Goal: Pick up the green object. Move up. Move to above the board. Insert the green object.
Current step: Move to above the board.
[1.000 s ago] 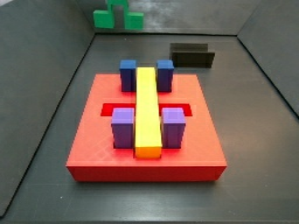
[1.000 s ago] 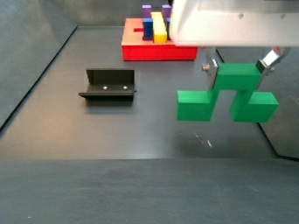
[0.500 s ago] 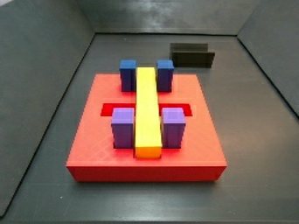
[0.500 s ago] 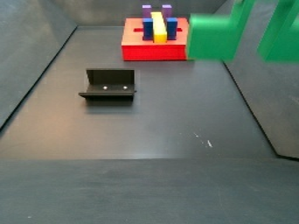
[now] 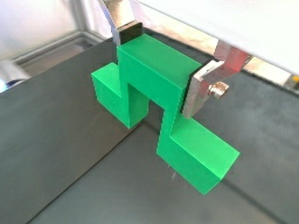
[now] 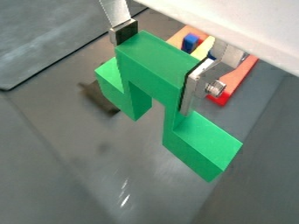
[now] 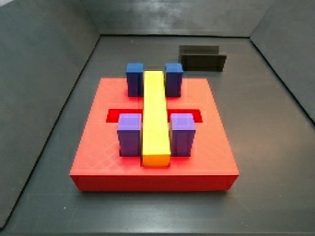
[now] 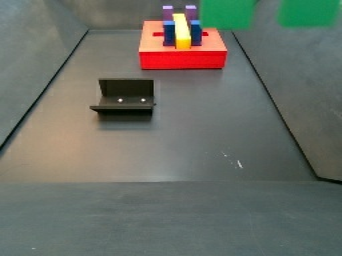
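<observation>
My gripper (image 5: 163, 61) is shut on the green object (image 5: 146, 87), its silver fingers (image 5: 204, 86) clamping the raised centre cube; the two lower cubes hang below. Both wrist views show this grip, the gripper (image 6: 160, 61) and the green object (image 6: 146, 83). In a side view only the two lower cubes (image 8: 230, 12) show at the top edge, high above the floor; the gripper itself is out of frame there. The red board (image 7: 99, 152) lies flat with a yellow bar (image 7: 154, 111), purple blocks (image 7: 129, 134) and blue blocks (image 7: 134, 74). It also shows in the other side view (image 8: 181, 58) and, beyond the piece, in a wrist view (image 6: 233, 77).
The dark fixture (image 8: 124, 97) stands on the grey floor, apart from the board; it also shows in the other side view (image 7: 204, 59). Grey walls ring the floor.
The green object has risen with the gripper, from near the floor to the top edge of a side view. It has left the other side view. The board and fixture have not moved.
</observation>
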Robot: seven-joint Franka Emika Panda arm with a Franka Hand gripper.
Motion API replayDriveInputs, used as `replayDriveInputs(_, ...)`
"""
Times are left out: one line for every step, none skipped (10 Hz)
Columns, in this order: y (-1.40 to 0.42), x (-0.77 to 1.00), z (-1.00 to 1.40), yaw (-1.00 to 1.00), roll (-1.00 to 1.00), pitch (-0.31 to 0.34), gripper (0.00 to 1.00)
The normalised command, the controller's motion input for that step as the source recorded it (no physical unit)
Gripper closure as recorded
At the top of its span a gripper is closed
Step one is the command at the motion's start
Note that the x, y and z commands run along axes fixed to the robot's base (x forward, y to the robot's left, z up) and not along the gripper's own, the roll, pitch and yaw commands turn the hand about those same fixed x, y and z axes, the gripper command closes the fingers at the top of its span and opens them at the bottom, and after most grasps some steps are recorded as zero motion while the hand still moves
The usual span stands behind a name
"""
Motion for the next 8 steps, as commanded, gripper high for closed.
replayDriveInputs(-1.4, 0.32, 0.13, 0.06, -0.06, 0.092, 1.0)
replayDriveInputs(-1.4, 0.33, 0.14, 0.03, -0.03, 0.076, 1.0)
replayDriveInputs(-1.4, 0.33, 0.14, 0.03, -0.01, 0.079, 1.0)
replayDriveInputs(-1.4, 0.34, 0.14, 0.02, -0.01, 0.094, 1.0)
replayDriveInputs(-1.4, 0.35, 0.15, 0.01, -0.02, 0.11, 1.0)
replayDriveInputs(-1.4, 0.37, 0.15, 0.01, 0.0, 0.139, 1.0)
replayDriveInputs(-1.4, 0.38, 0.15, 0.01, -0.01, 0.148, 1.0)
replayDriveInputs(-1.4, 0.4, 0.16, 0.01, 0.0, 0.161, 1.0)
